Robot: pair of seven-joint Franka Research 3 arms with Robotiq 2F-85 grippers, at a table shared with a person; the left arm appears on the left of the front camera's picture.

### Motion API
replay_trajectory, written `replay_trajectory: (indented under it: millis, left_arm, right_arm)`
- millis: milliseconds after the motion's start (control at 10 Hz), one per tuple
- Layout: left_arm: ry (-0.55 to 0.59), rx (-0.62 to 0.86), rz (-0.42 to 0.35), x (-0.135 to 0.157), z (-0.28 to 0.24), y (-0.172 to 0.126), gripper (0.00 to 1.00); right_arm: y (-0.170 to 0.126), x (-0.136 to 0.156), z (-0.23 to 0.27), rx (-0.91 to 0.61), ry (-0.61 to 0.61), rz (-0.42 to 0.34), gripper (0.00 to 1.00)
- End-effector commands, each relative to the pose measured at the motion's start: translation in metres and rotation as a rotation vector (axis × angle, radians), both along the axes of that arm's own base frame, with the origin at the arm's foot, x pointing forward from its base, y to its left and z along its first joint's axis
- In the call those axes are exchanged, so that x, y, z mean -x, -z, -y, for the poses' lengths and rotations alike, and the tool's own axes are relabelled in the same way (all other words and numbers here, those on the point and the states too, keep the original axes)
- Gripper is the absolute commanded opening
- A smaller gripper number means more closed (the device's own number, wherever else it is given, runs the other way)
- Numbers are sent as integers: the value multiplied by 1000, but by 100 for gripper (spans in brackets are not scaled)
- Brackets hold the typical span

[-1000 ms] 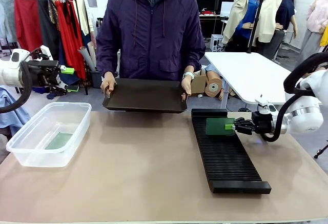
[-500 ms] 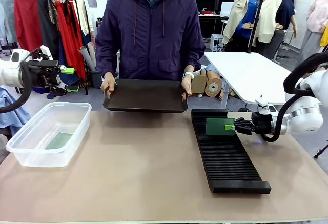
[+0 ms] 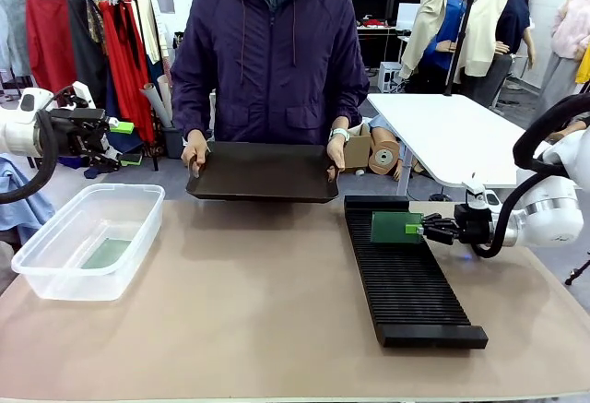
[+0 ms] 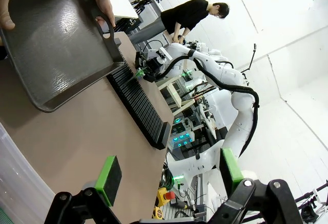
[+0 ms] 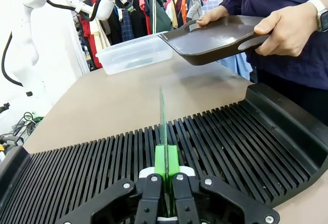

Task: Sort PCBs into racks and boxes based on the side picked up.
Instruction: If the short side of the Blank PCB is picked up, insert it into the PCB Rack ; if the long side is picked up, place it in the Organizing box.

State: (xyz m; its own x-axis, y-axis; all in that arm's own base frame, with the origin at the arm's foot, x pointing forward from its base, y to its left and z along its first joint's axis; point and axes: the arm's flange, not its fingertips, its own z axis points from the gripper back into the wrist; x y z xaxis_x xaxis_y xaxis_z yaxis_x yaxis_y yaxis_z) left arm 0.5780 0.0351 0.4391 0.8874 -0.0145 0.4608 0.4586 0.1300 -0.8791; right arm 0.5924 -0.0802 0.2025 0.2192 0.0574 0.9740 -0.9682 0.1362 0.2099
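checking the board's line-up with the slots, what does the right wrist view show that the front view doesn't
Right wrist view alone: the thin green PCB edge-on, upright over the long black slotted rack, clamped in the right hand.

Front view alone: the PCB's flat face, the left hand off the table, and a green board lying inside the tub.

Both: the clear plastic tub and the flat black tray the person holds.

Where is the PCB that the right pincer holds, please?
In the front view, the PCB stands on edge over the rack's far end, on the table's right, clamped by the right pincer.
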Motion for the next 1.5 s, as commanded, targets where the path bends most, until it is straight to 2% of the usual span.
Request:
replay_trajectory:
  millis: [0, 600, 900, 1400]
  left_arm:
    - [-4, -2, 3, 1, -1, -2, 100]
    - [-4, -2, 3, 1, -1, -2, 100]
    - [-4, -2, 3, 1, -1, -2, 100]
    - [-4, -2, 3, 1, -1, -2, 100]
  right_arm:
    - [20, 19, 1, 105, 68, 49, 0]
    - [14, 11, -8, 120, 59, 79, 0]
    - [7, -4, -15, 174, 35, 66, 0]
    - [14, -19, -17, 205, 20, 26, 0]
